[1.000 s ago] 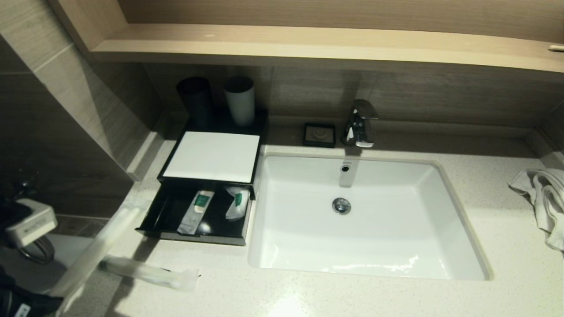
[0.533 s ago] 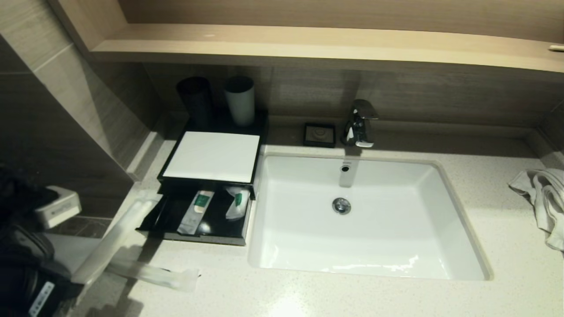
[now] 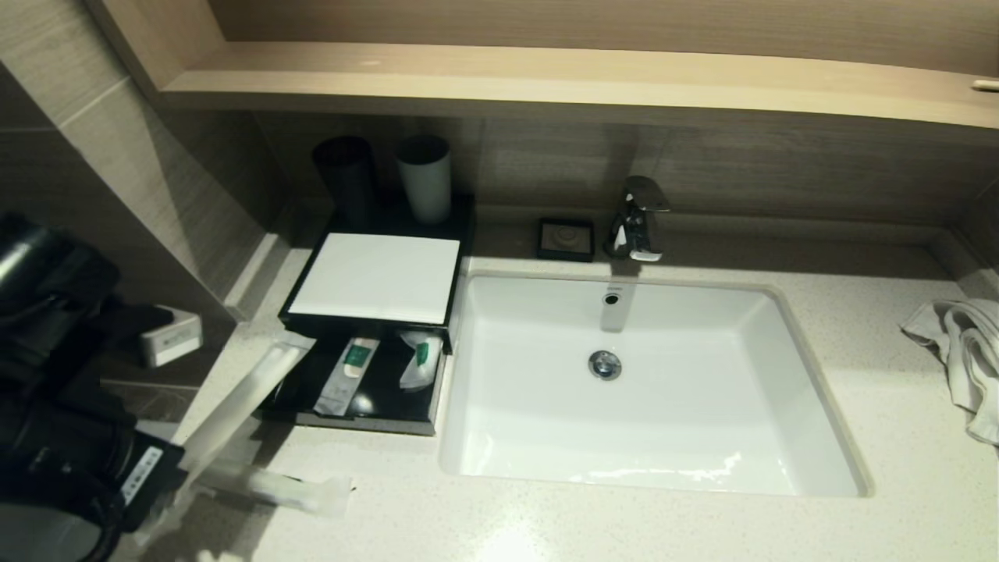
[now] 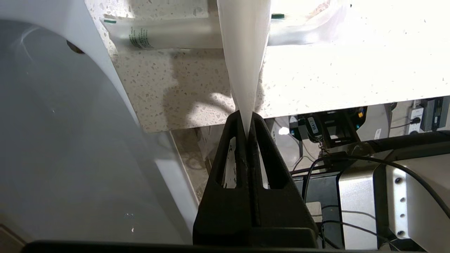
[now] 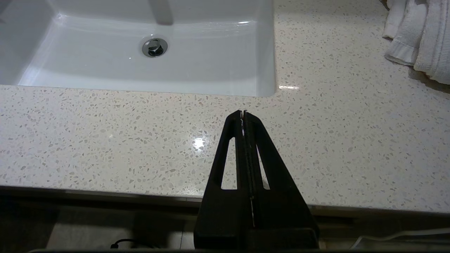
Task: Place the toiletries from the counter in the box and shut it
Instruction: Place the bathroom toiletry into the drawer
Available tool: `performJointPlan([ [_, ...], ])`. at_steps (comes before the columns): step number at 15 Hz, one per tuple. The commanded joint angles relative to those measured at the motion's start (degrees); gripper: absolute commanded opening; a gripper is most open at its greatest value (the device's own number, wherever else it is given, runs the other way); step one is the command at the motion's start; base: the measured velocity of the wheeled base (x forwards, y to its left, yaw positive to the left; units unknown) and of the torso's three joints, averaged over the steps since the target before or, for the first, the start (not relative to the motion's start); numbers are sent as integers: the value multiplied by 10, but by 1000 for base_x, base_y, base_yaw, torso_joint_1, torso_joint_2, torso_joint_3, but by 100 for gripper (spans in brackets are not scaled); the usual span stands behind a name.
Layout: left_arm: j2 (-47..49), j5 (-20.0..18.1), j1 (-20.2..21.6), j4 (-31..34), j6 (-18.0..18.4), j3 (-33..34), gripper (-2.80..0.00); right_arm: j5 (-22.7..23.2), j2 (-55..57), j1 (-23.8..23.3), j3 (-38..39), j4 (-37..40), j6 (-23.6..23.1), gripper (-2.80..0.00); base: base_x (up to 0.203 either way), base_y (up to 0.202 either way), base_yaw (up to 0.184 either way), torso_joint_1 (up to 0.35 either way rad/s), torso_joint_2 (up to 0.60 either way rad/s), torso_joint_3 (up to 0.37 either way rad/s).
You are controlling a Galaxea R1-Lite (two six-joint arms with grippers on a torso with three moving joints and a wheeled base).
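At the counter's front left corner my left gripper (image 3: 175, 468) is shut on the end of a long slim packet (image 3: 234, 406), which slants up toward the left side of the open drawer. From the wrist, the fingertips (image 4: 246, 117) pinch the held packet (image 4: 244, 52). A second slim packet (image 3: 273, 484) lies flat on the counter (image 3: 546, 523) below it. The black box (image 3: 378, 277) has its drawer pulled out, with two flat green-labelled packets (image 3: 349, 375) (image 3: 419, 359) inside. My right gripper (image 5: 243, 112) hangs shut and empty over the counter's front edge.
A white basin (image 3: 648, 390) fills the counter's middle, with a faucet (image 3: 638, 218) and a black soap dish (image 3: 566, 238) behind it. Two cups (image 3: 425, 178) stand on the back of the box's top. A towel (image 3: 964, 351) lies at the far right. A wooden shelf (image 3: 546, 78) overhangs.
My left arm has swung right and forward, carrying the slim packet; the packet's free end has moved up to the drawer's left corner. Nothing else has moved.
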Motion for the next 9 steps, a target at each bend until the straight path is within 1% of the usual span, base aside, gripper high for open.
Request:
performJointPlan([
  [1, 31, 0, 1, 1, -2, -13, -280, 0, 0, 0, 0, 0, 0, -280, 0, 0, 0, 0, 0, 0],
  [3, 38, -1, 0, -1, -11, -25, -280, 0, 0, 0, 0, 0, 0, -280, 0, 0, 0, 0, 0, 0],
  [9, 82, 1, -3, 3, -8, -58, -280, 0, 0, 0, 0, 0, 0, -280, 0, 0, 0, 0, 0, 0],
])
